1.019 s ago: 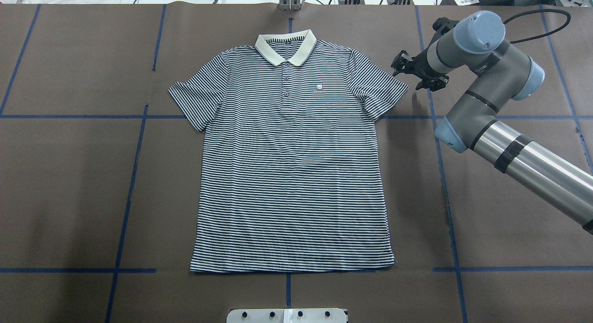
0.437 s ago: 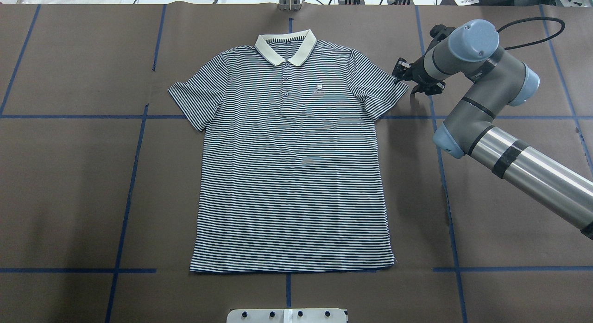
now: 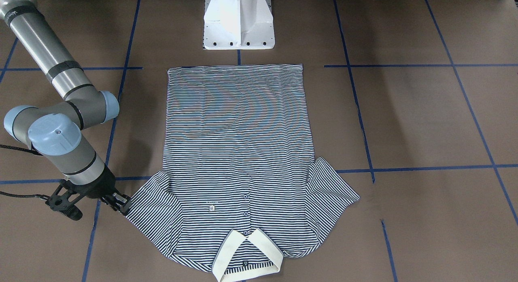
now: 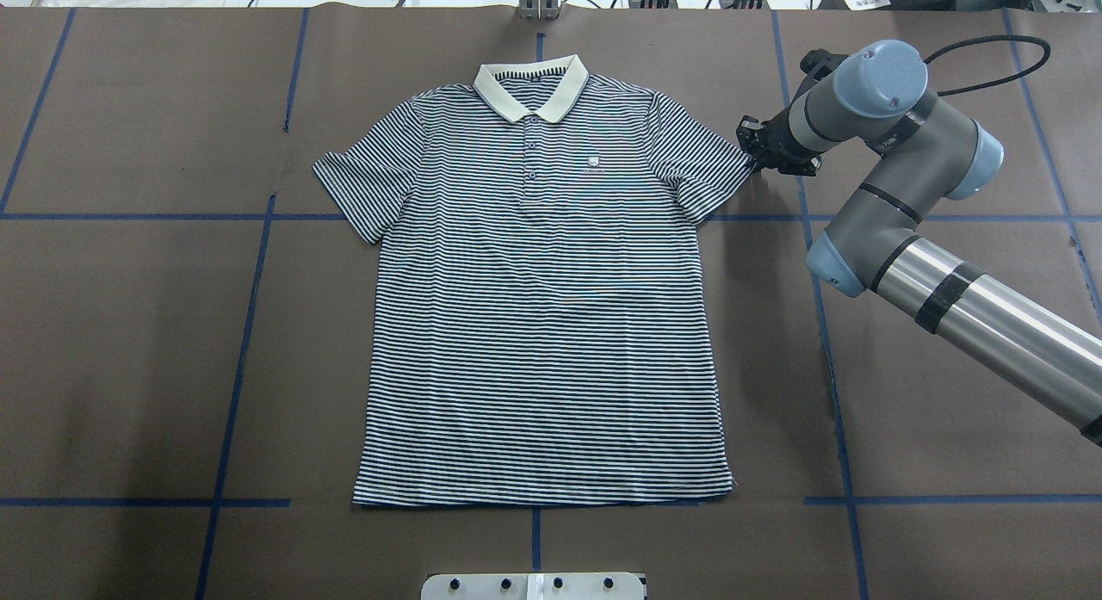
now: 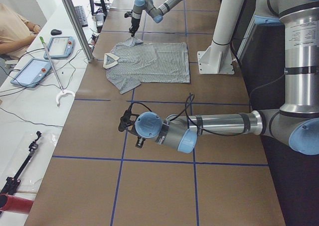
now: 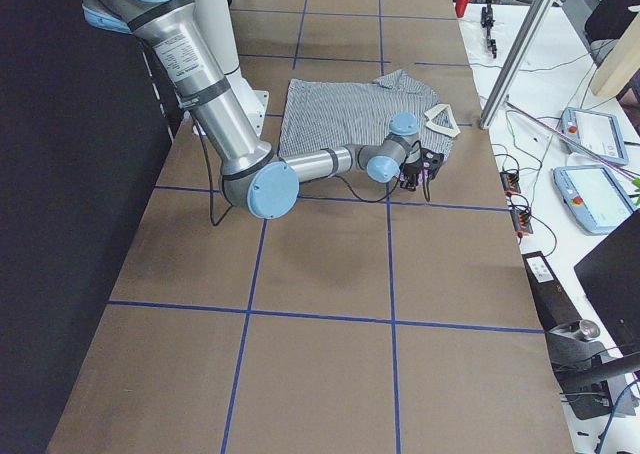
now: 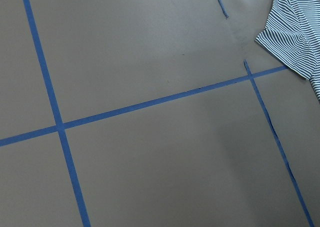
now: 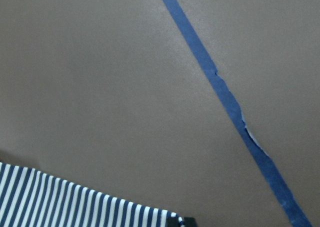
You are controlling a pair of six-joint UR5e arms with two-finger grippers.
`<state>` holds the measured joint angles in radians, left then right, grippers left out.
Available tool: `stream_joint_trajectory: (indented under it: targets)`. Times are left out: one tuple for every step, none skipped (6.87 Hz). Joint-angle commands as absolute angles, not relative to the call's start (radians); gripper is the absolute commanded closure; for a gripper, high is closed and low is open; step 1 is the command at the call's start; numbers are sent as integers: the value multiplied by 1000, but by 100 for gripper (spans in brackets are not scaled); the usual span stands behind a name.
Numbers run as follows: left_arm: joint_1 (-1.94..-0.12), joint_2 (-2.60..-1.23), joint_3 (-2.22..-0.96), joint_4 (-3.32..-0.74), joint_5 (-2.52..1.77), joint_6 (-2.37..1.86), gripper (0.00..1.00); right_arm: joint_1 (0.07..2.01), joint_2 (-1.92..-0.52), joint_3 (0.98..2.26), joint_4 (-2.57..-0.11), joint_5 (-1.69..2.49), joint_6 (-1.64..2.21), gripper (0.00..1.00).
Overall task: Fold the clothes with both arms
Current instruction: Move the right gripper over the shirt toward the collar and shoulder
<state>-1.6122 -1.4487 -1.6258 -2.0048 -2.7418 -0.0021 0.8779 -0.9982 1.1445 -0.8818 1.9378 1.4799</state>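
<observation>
The polo shirt [image 4: 538,307] lies flat and face up at mid-desk [image 4: 129,342]. Its long axis runs from the hem, nearest the robot base, to the collar on the far side. The right end effector [image 4: 762,144] is at the outer corner of the sleeve on the robot's right, apparently touching the hem; it is closing. The left end effector [image 5: 125,123] hangs well apart from the opposite sleeve, its state indeterminable. The right arm is nearer.

blue tape grid [image 4: 129,215] on brown table [image 4: 112,368], white pedestal base [image 3: 238,21]
</observation>
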Motion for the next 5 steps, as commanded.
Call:
stream_joint_trajectory:
  targets:
    - [-1612, -1450, -1626, -2005, -2746, -9, 0, 877, -977, 1153, -882, 1939, 1488, 100]
    - [-1612, -1451, -1626, -2005, -2746, -9, 0, 877, -959, 1157, -882, 1939, 1489, 100]
    - [-1612, -1451, -1628, -2005, -2746, -9, 0, 876, -937, 1157, -882, 1939, 1497, 100]
    - [-1612, -1451, -1629, -2005, -2746, -11, 0, 861, -905, 1154, -888, 1936, 1528, 100]
    - [-1612, -1453, -1631, -2005, -2746, -11, 0, 823, -864, 1144, -893, 1871, 1613, 100]
